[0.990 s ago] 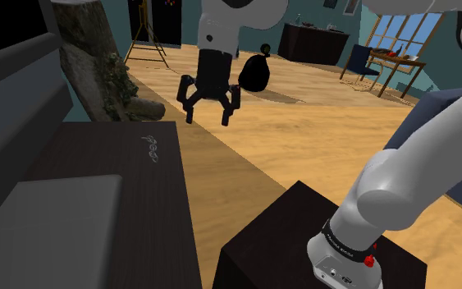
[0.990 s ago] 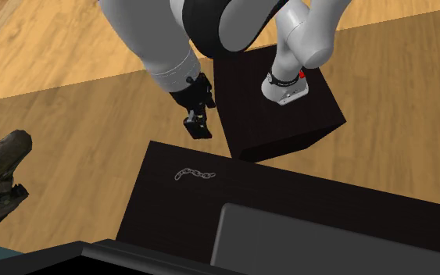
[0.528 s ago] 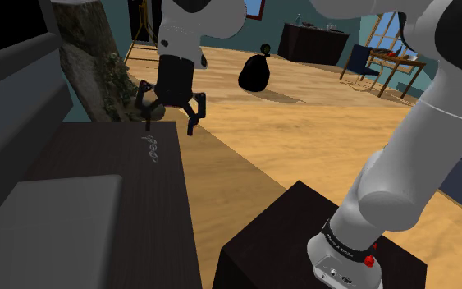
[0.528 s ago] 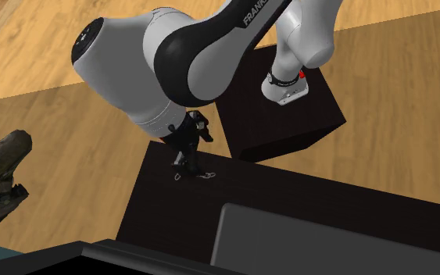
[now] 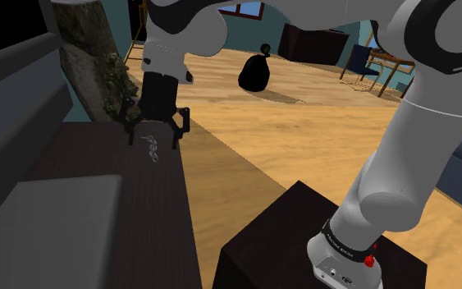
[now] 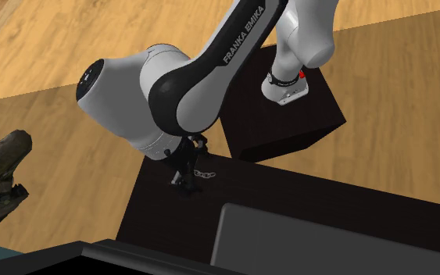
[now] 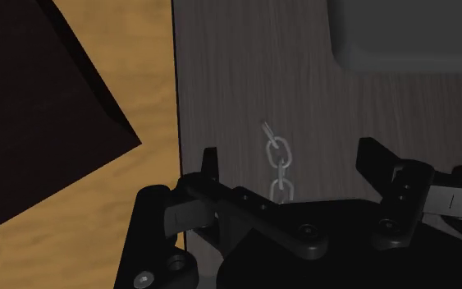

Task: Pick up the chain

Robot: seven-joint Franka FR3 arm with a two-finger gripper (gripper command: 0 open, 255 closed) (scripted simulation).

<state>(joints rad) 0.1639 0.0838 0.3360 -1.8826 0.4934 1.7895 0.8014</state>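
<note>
Three cameras on one tabletop corner.
The shoulder view sits beside and a little behind the stand (image 5: 270, 238), facing over the tabletop (image 5: 98, 156) and on across the floor (image 5: 303, 139) into the room. The second exterior view hangs high on the tabletop's far side, looking steeply down and back toward the stand, roughly at right angles to the shoulder view. The wrist view is nearest, looking straight down between the jaws at the tabletop's edge. All three share the chain (image 5: 149, 148), that edge and the stand.

Silvery metal chain (image 7: 280, 169), matt dark wood-grain table (image 7: 237, 74) (pale wooden floor (image 7: 130, 49))
</note>
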